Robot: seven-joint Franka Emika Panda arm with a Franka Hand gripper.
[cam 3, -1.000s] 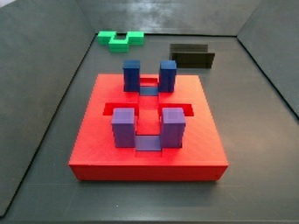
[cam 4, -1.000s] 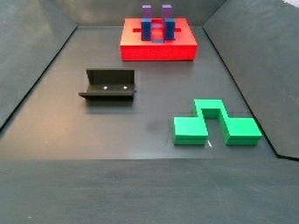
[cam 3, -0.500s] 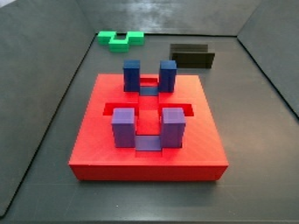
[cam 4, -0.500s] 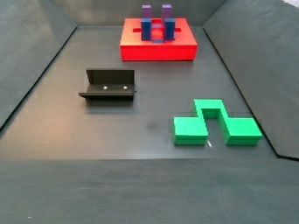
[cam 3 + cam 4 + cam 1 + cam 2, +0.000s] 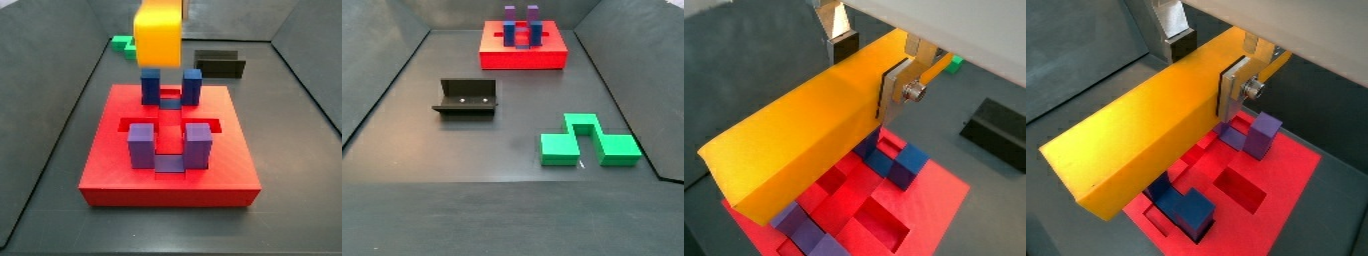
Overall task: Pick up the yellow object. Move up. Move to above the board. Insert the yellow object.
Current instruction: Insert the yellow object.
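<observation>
Newly arrived in a side view, the yellow object [image 5: 160,33] hangs above the board's [image 5: 167,180] far posts, pinched by the gripper's [image 5: 871,62] fingers [image 5: 895,92]. Pickup and transfer look done; insertion remains.

I see both wrist views look down past the gripper [image 5: 871,62] onto the board [image 5: 1280,190]; both side views share it from opposite ends.

The light is soft and even, with no strong glare. The long yellow-orange bar [image 5: 811,125] glows bright on its flat face, and its end looks darker orange. The big red square board [image 5: 168,150] looks very bright. The dark grey floor [image 5: 476,150] shows only faint shadows. All pictures are small and a little fuzzy.
</observation>
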